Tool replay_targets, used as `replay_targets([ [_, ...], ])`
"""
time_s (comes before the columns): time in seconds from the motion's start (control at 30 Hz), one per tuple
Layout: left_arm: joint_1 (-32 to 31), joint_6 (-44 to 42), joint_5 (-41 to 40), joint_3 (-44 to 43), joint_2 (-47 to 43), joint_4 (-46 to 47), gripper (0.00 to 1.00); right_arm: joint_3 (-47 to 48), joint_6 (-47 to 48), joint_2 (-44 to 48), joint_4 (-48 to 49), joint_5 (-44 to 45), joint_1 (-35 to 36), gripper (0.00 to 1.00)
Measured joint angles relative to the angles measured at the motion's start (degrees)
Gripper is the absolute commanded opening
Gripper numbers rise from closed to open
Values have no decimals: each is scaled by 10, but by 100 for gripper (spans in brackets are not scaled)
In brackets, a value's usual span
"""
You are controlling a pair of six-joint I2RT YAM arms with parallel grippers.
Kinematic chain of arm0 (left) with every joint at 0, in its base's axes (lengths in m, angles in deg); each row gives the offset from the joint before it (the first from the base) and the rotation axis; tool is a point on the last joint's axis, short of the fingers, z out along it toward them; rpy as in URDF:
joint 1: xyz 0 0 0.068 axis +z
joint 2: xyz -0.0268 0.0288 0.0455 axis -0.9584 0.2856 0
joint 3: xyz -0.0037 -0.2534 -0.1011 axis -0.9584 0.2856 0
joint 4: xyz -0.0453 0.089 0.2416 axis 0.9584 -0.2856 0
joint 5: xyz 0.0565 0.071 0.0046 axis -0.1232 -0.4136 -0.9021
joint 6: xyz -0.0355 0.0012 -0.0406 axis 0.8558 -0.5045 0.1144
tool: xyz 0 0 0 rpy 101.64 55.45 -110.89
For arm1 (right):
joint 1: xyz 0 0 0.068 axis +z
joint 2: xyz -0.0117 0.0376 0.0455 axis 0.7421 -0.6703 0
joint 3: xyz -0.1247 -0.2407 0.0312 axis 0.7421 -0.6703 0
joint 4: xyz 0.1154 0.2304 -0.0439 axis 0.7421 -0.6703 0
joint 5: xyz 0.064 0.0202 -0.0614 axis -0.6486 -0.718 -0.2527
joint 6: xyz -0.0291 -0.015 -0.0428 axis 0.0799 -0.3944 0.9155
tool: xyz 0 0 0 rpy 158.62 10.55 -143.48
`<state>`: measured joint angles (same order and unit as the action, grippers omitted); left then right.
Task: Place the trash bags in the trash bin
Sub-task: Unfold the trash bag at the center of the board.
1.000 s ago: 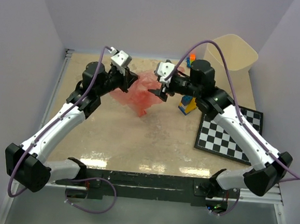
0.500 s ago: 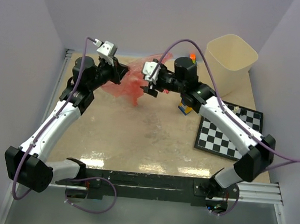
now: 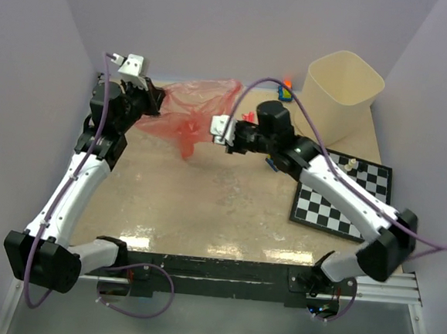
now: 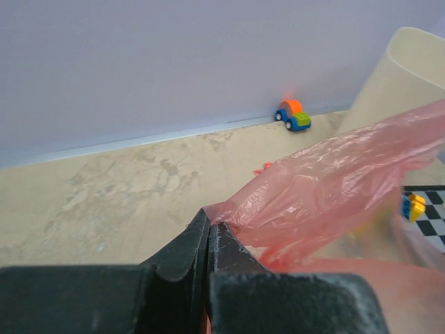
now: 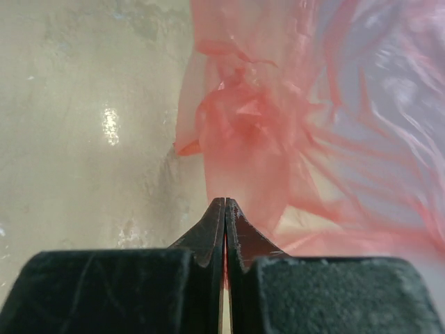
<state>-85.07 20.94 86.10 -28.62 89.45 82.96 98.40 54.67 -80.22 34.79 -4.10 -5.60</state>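
Red trash bag is stretched above the desk: left jaws clamped on its edge, right jaws shut and empty. Open the right jaws and close them on the bag.

The trash bag is stretched over the far-left part of the bench, with the left hand at its left end and the right hand at its right. The trash bin stands in the far right corner, with a toy car just left of it and the checkerboard in front.

Bright even light, near-edge glare, blurry foreground
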Motion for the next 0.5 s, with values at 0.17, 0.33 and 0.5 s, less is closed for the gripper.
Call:
replay_targets([
  [0.17, 19, -2, 14, 4, 0, -5, 0, -80, 8, 162, 8, -36, 0, 0],
  [0.33, 19, 23, 110, 20, 8, -10, 0, -67, 7, 143, 34, -60, 1, 5],
  [0.5, 18, 20, 137, -19, 67, -53, 0, -3, -6, 9, 11, -66, 1, 38],
])
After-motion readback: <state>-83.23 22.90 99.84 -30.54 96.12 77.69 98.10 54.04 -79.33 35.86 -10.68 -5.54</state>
